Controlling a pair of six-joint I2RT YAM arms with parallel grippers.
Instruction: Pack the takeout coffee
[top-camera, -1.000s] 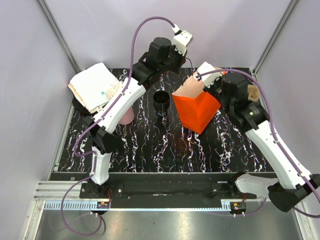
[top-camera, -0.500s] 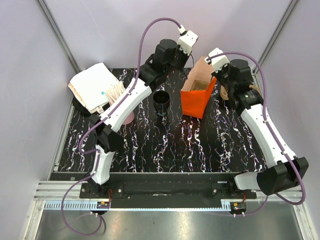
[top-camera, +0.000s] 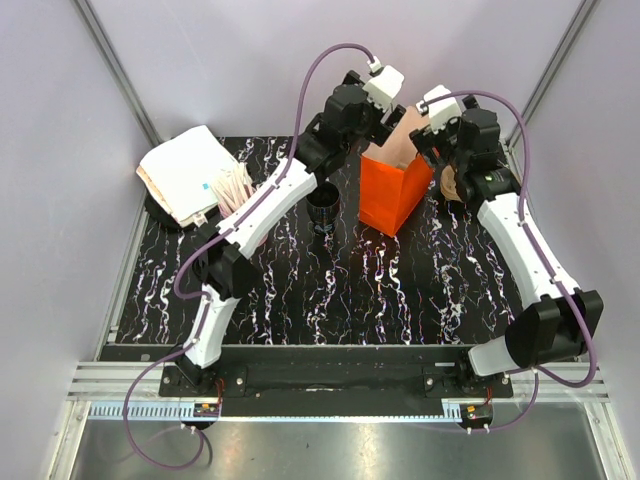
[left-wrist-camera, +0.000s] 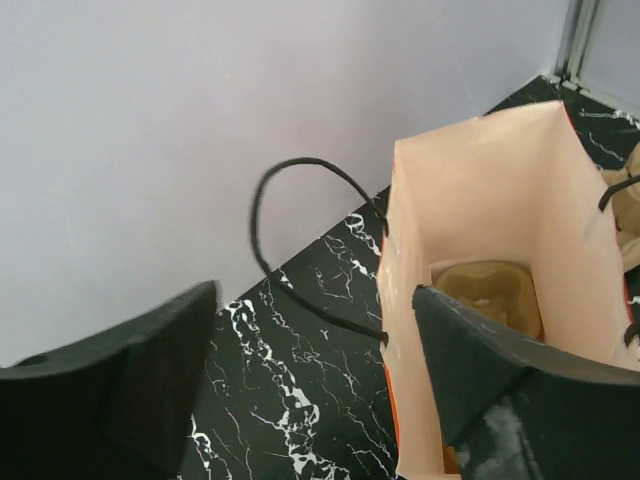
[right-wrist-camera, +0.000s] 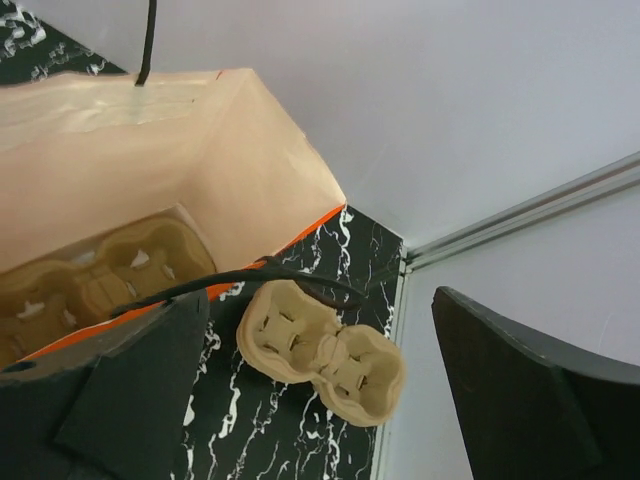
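the left gripper (left-wrist-camera: 315, 300), wide and empty, hangs at the back. the takeout coffee (top-camera: 322, 203) stands on the table (top-camera: 300, 290), just left of the orange bag (top-camera: 392, 195), not yet packed. the right gripper (right-wrist-camera: 320, 300), wide too, hangs above the bag's mouth. i judge the bag is made ready; next, one arm must take the coffee upright.

We find the bag (top-camera: 393, 192) at the far middle of the table (top-camera: 330, 300), with one cup carrier (left-wrist-camera: 488, 292) lying in its bottom. A second carrier (right-wrist-camera: 322, 350) lies on the table just right of the bag. Left of the bag, apart from it, stands the coffee cup (top-camera: 322, 203). Farther left comes the cup of sticks (top-camera: 237, 188), then the paper stack (top-camera: 183, 170).
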